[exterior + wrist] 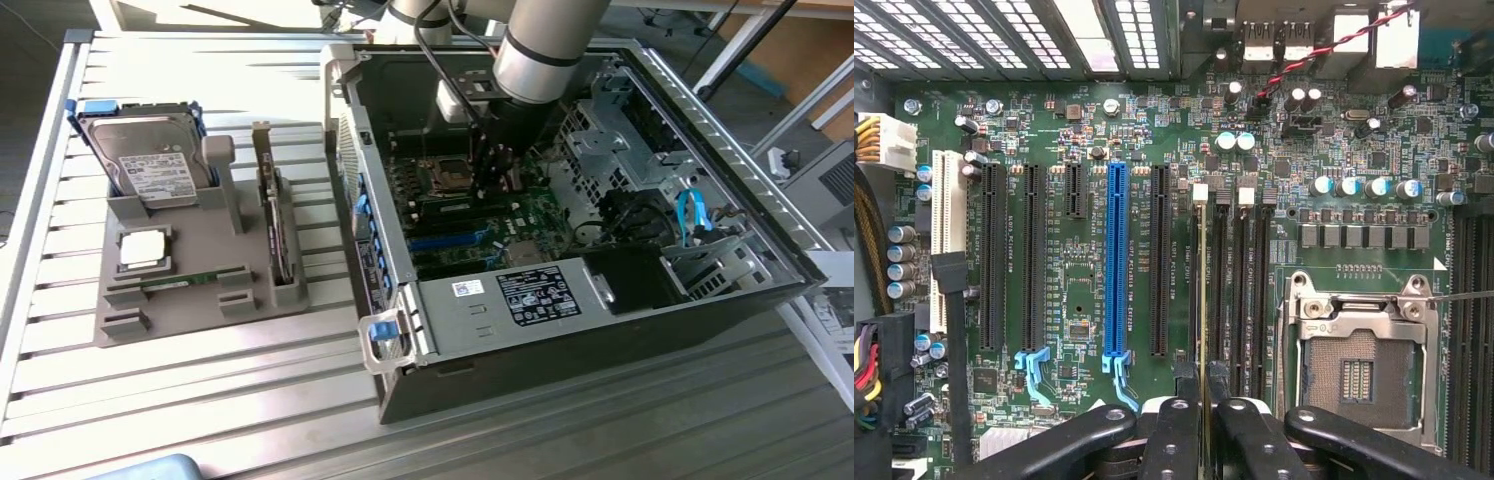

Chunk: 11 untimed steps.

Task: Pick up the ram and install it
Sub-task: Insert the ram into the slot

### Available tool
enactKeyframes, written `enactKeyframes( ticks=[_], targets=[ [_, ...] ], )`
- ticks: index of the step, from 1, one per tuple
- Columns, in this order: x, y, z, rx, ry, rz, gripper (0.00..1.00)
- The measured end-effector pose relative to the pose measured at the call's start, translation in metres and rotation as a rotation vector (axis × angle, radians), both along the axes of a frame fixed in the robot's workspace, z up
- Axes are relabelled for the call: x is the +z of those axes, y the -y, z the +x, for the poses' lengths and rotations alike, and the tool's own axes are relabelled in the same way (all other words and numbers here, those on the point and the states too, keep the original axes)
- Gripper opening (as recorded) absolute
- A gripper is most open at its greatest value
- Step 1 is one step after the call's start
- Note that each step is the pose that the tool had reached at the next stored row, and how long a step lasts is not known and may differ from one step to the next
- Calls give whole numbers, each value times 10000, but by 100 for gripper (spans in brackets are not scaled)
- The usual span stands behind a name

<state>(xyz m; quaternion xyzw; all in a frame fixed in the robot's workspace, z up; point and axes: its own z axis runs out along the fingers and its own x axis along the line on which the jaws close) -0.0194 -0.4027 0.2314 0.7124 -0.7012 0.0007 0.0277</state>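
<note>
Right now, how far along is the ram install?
Done: the thin green ram stick is picked up, pinched edge-on between the black fingers. In hand: it's lined up over the white-latched memory slot on the green motherboard. Left: seating it; I can't tell whether it has gone in at all.
</note>
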Motion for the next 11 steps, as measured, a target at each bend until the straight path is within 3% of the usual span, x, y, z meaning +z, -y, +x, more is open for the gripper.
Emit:
enactKeyframes(
  ticks=[11],
  targets=[
    [-2,0,-1,-83,1,3,14]
  ],
)
